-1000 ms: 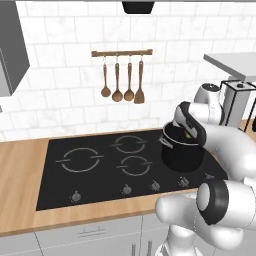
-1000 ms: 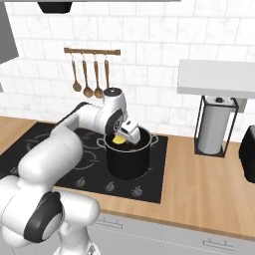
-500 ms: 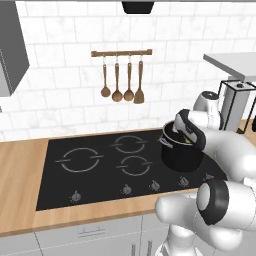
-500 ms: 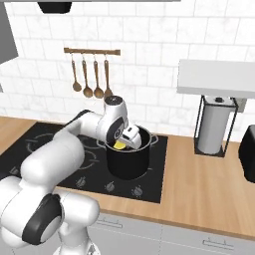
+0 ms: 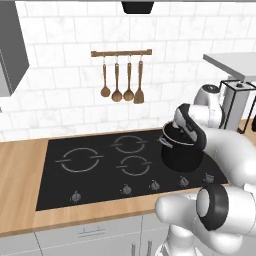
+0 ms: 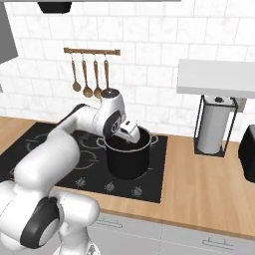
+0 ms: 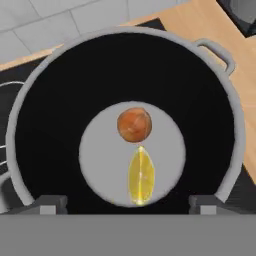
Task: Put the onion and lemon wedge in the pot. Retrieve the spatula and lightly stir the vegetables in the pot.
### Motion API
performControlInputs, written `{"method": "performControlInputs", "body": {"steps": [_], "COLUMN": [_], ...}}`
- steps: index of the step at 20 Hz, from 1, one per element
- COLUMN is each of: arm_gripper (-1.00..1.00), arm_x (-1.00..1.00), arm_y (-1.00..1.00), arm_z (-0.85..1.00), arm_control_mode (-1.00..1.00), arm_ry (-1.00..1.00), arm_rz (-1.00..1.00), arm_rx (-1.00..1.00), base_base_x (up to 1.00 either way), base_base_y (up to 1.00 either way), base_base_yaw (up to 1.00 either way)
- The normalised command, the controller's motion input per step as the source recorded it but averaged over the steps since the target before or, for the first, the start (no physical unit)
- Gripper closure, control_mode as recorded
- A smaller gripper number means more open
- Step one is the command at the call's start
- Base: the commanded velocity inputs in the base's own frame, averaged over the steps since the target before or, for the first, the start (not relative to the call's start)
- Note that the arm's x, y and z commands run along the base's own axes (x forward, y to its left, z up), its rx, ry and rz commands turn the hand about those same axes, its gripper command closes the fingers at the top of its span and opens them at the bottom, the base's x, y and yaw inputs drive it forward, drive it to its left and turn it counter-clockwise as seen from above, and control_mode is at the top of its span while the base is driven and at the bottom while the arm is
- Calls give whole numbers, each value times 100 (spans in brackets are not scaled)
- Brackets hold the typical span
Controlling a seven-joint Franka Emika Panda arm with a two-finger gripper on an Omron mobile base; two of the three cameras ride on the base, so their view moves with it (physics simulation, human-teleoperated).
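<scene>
The black pot (image 5: pixel 181 156) (image 6: pixel 128 160) stands on the right front burner of the cooktop. In the hand view I look straight down into the pot (image 7: pixel 45 115). The reddish-brown onion (image 7: pixel 134 124) and the yellow lemon wedge (image 7: pixel 141 175) lie side by side on its grey bottom. My gripper (image 7: pixel 127 203) (image 5: pixel 183 128) (image 6: pixel 130 133) hovers over the pot's mouth, open, its fingertips (image 7: pixel 47 203) wide apart and holding nothing. The wooden spatula (image 5: pixel 139 86) (image 6: pixel 106 72) hangs rightmost on the wall rack.
Three round-bowled wooden spoons (image 5: pixel 116 85) hang left of the spatula on the rail (image 5: pixel 121 52). The black cooktop (image 5: pixel 95 167) has knobs along its front. A paper towel stand (image 6: pixel 211 127) sits under a grey shelf (image 6: pixel 216 77) to the right, beside a dark appliance (image 6: pixel 247 152).
The gripper has opened and let go of the lemon wedge, which now lies in the pot beside the onion. The hand has risen slightly.
</scene>
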Motion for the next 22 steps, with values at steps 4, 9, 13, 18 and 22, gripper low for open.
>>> {"method": "performControlInputs", "body": {"steps": [4,9,13,18,22], "arm_gripper": [-100,-100,-100,-100,-100], "arm_x": [-94,-100,-89,-25,-3], "arm_y": [0,14,8,6,1], "arm_z": [100,85,5,-11,-2], "arm_control_mode": [-100,-100,-100,-100,100], "arm_ry": [-2,7,15,10,1], "arm_rz": [5,3,4,1,0], "arm_rx": [0,0,0,-2,-1], "base_base_x": [0,0,0,0,-60], "base_base_y": [0,0,0,0,2], "base_base_yaw": [0,0,0,0,0]}}
